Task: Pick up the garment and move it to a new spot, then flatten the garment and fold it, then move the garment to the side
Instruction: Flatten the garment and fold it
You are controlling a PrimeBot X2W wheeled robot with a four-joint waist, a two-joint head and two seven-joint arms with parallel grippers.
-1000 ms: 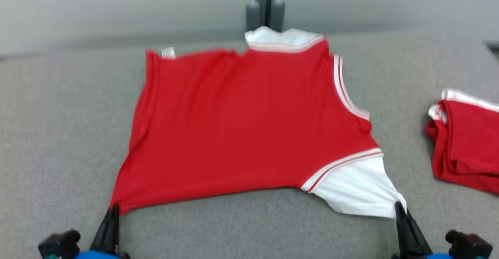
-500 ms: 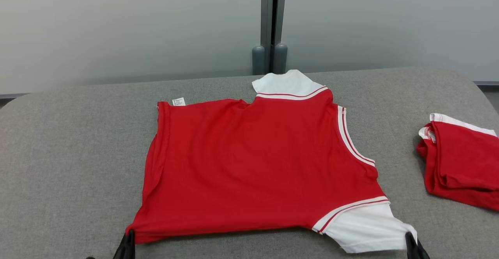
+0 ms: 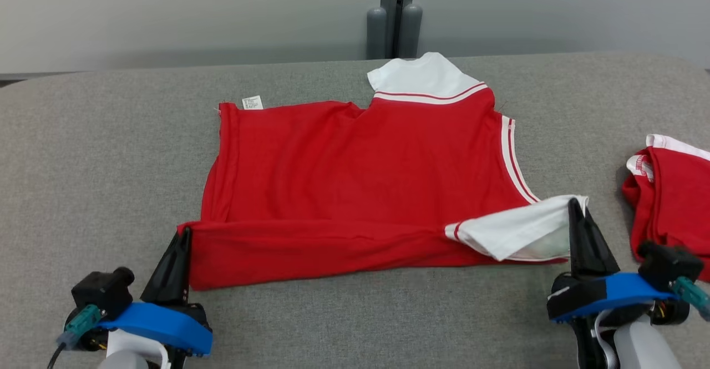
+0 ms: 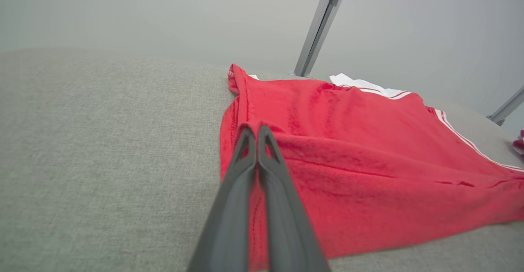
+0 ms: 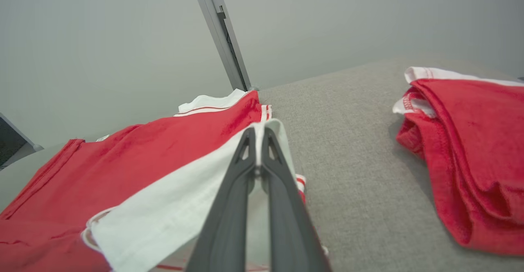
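Note:
A red garment [image 3: 355, 175] with white sleeves and striped trim lies spread on the grey table [image 3: 83, 152]. Its near edge is lifted and folded back over the body. My left gripper [image 3: 183, 236] is shut on the red near-left corner [image 4: 256, 127]. My right gripper [image 3: 574, 205] is shut on the white sleeve [image 3: 516, 227] at the near right, seen up close as white cloth [image 5: 172, 206] draped beside the fingers [image 5: 229, 206].
A second red and white garment [image 3: 674, 197] lies folded at the table's right edge, also seen as a red bundle [image 5: 470, 153]. A grey post [image 3: 395, 14] stands against the pale wall behind the table.
Both grippers have carried the garment's near edge up and away from me, folding it over the body. The head camera has also tilted, shifting the whole picture.

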